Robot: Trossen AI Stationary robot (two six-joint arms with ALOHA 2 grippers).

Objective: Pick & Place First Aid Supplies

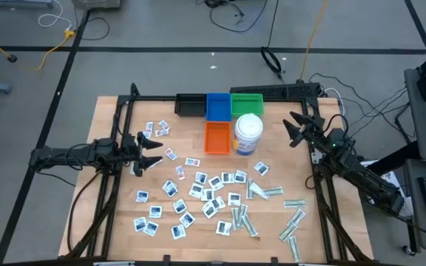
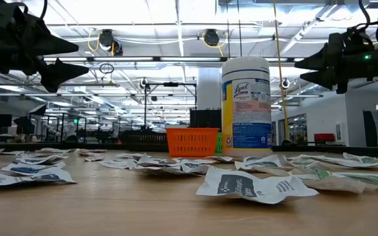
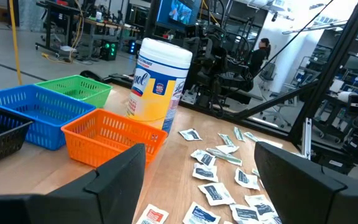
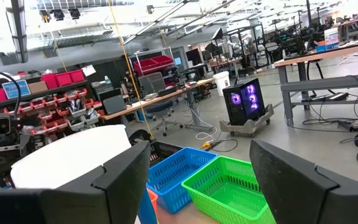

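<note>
The first aid supplies (image 1: 211, 196) look very light, thin and limp, probably slick foil or paper: each packet should bend under a pinch and slide on the worktop (image 1: 109, 222) if pushed. A hold across a raised, crinkled edge seems best, and many overlap, so one lying apart is the safer pick. They are small flat square white packets with blue, dark or red print, scattered over the near middle and left, with narrow pale grey-green wrapped strips (image 1: 293, 222) at the near right. The left tool (image 1: 151, 153) hangs open above the left-hand packets, holding nothing. The right tool (image 1: 297, 127) is open and empty, up beside the wipes canister (image 1: 248, 134).
</note>
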